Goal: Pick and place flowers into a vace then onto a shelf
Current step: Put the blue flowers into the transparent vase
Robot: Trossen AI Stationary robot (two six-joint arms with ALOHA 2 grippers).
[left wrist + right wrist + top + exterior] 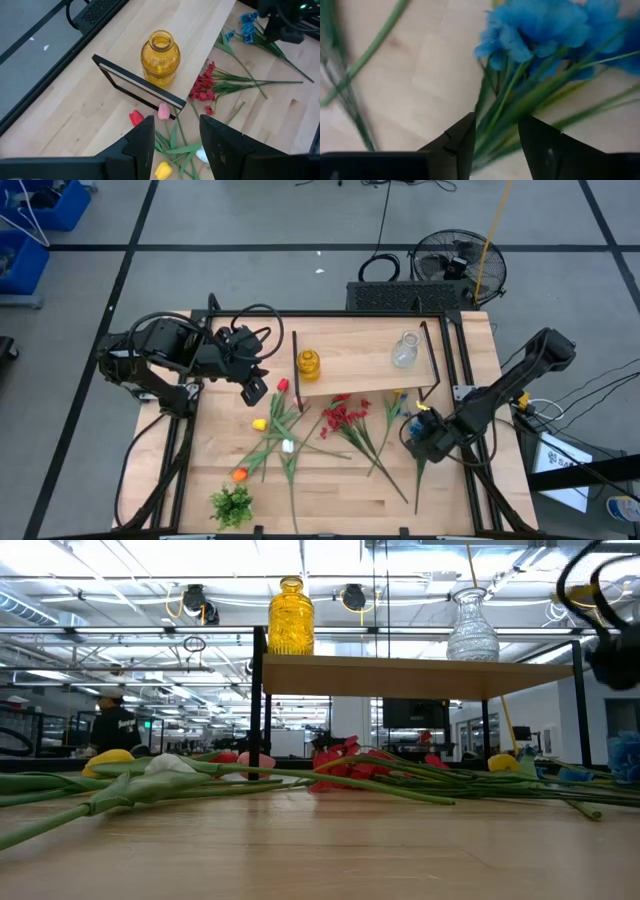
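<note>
Right gripper [418, 430]: we see it low over the table at about 4 o'clock from the table's middle, down on the blue blossoms [540, 30]; in its wrist view the two fingers [462, 142] stand apart with the green stems running between them, and we cannot tell whether they press the stems.
Left gripper [254, 388]: it hangs above the table at about 10 o'clock, near the shelf's left leg; its jaws are apart and hold nothing, with a red tulip [136, 118] and a pink tulip [164, 110] showing past them.
Flowers: we see them all lying flat on the table [330, 500], none in a vase. The red spray [345, 416] lies at the centre, just in front of the shelf; the yellow tulip [260, 424], white tulip [288, 446] and orange tulip [239, 474] spread toward 8 o'clock.
Shelf [365, 358]: it stands at 12 o'clock on thin black legs.
Vases: the yellow vase [308, 364] stands upright at the shelf's left end, the clear vase [403, 352] upright toward its right end, well apart.
Leafy clump [232, 505]: at 7 o'clock, near the front edge.
Background: in the low view we see a person [114, 726] far behind the table.
</note>
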